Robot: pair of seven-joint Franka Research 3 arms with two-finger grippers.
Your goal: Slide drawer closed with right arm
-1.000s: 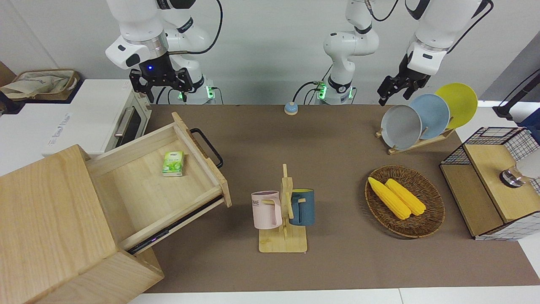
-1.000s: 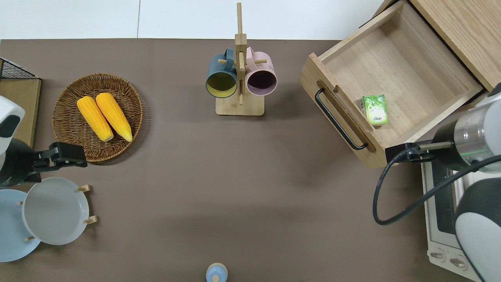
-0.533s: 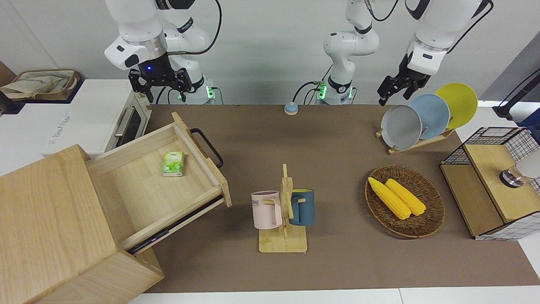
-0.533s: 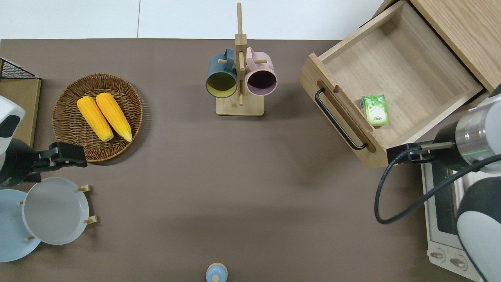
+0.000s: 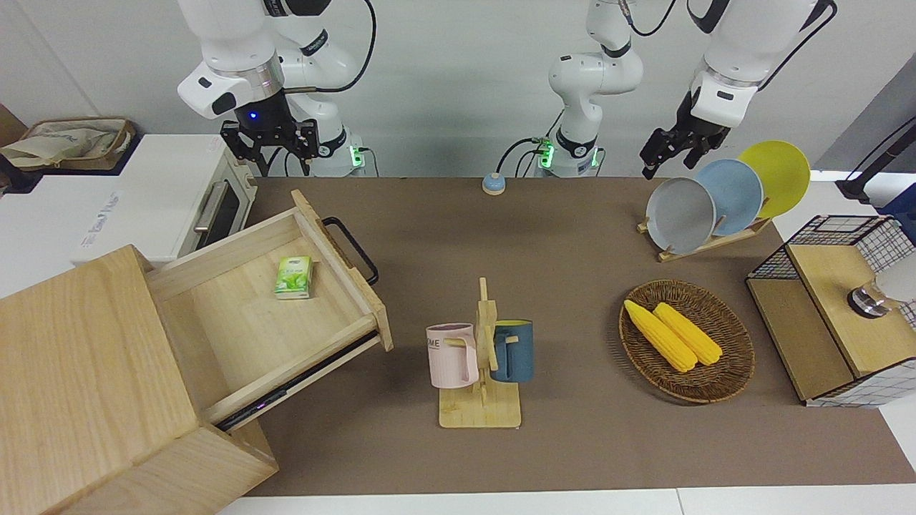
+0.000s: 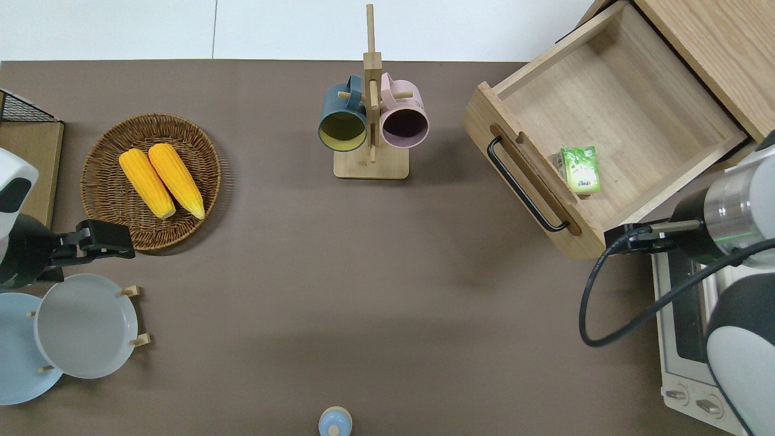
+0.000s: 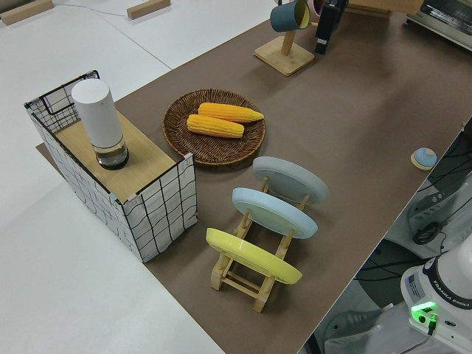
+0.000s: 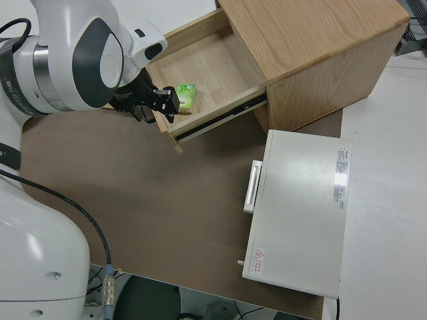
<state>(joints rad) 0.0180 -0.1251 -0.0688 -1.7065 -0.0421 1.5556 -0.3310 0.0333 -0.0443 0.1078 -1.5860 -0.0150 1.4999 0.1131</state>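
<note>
drawer (image 5: 272,307) is seen fully open | right gripper (image 5: 270,143) is held spread, empty, at its 1 o'clock corner | risk: box is skewed if panel is pushed off-centre

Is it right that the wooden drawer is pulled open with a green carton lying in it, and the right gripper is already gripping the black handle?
Not quite. The drawer is open with the green carton inside, but the right gripper isn't on the black handle; the front view shows it raised, clear of the drawer.
</note>
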